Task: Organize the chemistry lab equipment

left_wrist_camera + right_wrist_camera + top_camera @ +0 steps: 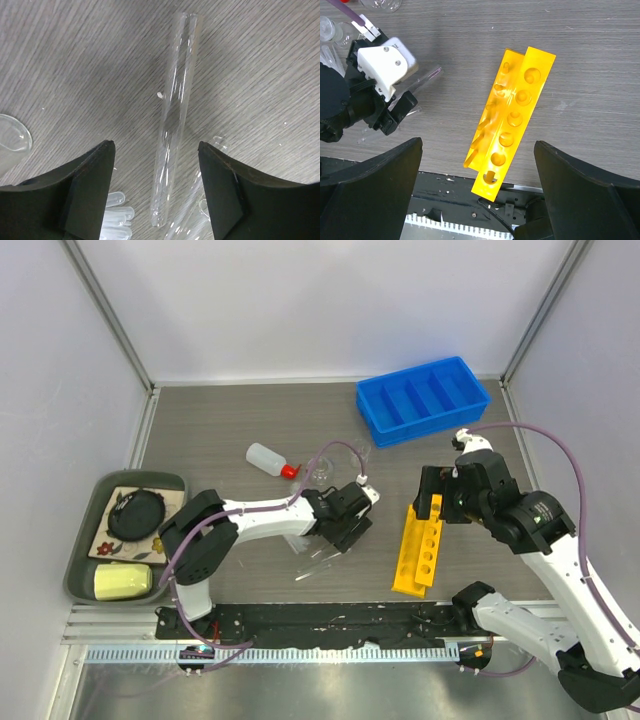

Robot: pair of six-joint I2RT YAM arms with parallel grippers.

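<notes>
At centre of the left wrist view, your left gripper [155, 147] hangs wide open, empty, over a clear tube [175, 90] lying flat on the table — seemingly the pickup; next, lower and close squarely.

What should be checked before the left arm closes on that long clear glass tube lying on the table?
1. Left gripper open, one finger on either side of the long clear glass tube: ok.
2. Tube lying flat on the grey table: ok.
3. Room around the tube: small clear pipettes crowd its near end: not ok.
4. Yellow holed plastic rack has empty holes: ok.
5. Right gripper open above the rack: ok.
6. Tube free of cracks: cannot tell.
</notes>
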